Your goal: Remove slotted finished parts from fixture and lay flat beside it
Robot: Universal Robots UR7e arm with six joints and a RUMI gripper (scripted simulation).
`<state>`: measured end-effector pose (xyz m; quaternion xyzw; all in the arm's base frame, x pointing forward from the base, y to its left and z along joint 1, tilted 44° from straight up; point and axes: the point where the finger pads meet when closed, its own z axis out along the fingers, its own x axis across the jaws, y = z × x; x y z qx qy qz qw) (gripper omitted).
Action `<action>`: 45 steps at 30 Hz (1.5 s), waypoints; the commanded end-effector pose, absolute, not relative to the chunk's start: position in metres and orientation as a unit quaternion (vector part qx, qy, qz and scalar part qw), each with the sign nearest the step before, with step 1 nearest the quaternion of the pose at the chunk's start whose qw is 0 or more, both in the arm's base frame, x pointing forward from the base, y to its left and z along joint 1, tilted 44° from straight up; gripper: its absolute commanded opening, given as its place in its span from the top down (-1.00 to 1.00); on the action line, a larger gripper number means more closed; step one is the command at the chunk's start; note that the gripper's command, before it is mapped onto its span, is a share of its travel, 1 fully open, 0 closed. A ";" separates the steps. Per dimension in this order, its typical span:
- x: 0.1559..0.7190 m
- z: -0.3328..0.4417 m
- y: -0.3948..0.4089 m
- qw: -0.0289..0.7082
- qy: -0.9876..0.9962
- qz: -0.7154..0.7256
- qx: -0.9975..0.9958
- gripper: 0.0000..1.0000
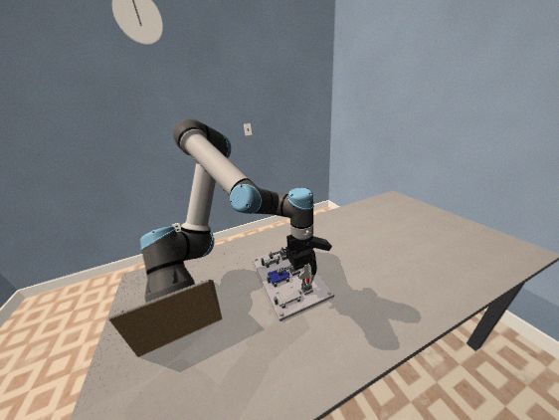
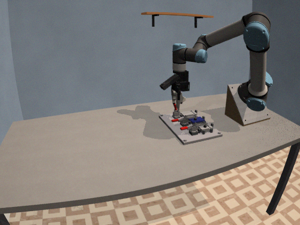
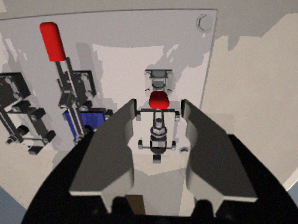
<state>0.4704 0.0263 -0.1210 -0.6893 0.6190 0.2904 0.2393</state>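
The fixture plate (image 1: 298,312) (image 2: 193,139) (image 3: 117,60) carries three toggle clamps. The blue blank (image 1: 279,277) (image 2: 197,120) (image 3: 94,120) sits clamped in the middle. One grey finished part (image 1: 288,298) lies in the end nest; in the wrist view the clamp arm and shadow partly cover it, and its slot cannot be made out. The other grey part (image 1: 272,260) (image 2: 205,129) (image 3: 25,122) lies under its clamp at the opposite end. My gripper (image 1: 308,280) (image 2: 176,107) (image 3: 158,100) is partly open, its fingers apart on both sides of the end clamp's upright red handle (image 3: 159,98), with a gap each side.
Two other red handles (image 2: 175,120) (image 2: 184,128) lie low; the middle one (image 3: 52,42) also shows in the wrist view. Bolt heads (image 3: 203,23) stand at the plate corners. The robot's wedge-shaped base (image 1: 166,318) (image 2: 240,109) stands on the table beside the fixture.
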 end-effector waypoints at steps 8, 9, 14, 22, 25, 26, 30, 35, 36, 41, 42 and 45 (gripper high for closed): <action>0.474 -0.101 0.007 0.239 0.619 0.290 -0.689 0.44; 0.474 -0.099 0.005 0.239 0.619 0.290 -0.689 0.44; 0.475 -0.094 0.000 0.239 0.619 0.290 -0.689 0.44; 0.475 -0.093 -0.001 0.239 0.619 0.290 -0.689 0.44; 0.475 -0.093 -0.001 0.239 0.619 0.290 -0.689 0.44; 0.475 -0.093 -0.001 0.239 0.619 0.290 -0.689 0.44; 0.475 -0.093 -0.001 0.240 0.619 0.290 -0.689 0.44; 0.475 -0.093 -0.001 0.240 0.619 0.290 -0.689 0.44; 0.475 -0.093 -0.001 0.240 0.619 0.290 -0.689 0.44; 0.475 -0.093 -0.001 0.240 0.619 0.290 -0.689 -0.17; 0.475 -0.093 -0.001 0.240 0.619 0.290 -0.689 -0.17; 0.475 -0.093 -0.001 0.240 0.619 0.290 -0.689 -0.17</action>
